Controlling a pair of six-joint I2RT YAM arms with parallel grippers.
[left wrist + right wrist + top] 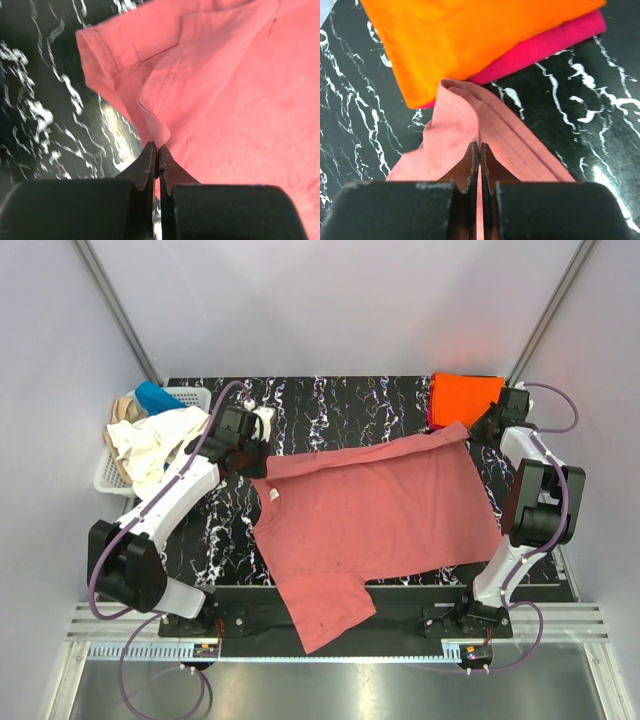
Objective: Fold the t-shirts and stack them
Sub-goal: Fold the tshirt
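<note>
Black fingertips fill the bottom of each wrist view, pressed together with pink cloth nipped between them; the left gripper pinches a small pucker just below the far sleeve, and the right gripper pinches the hem at a far corner. Between them the pink shirt lies spread across the middle of the table, mostly flat, collar toward the left arm; its near sleeve droops over the front edge.

Both holds look thin, right at the tips, so a sharp lift or an uneven pull could let one side slip out; I judge the fold would then land crooked. The corner in the right gripper touches the folded orange shirt, which sits on a magenta shirt; sweeping that corner sideways or back could nudge the stack askew or drag its top layer. The hanging sleeve adds weight on the near side; it could tug the body toward the edge once the far side rises.

Farther out on the left, a cream shirt spills over the rim of the basket, with a tan shirt and a blue shirt behind it; the left arm passes close by, and a wide swing might catch that loose cloth.
</note>
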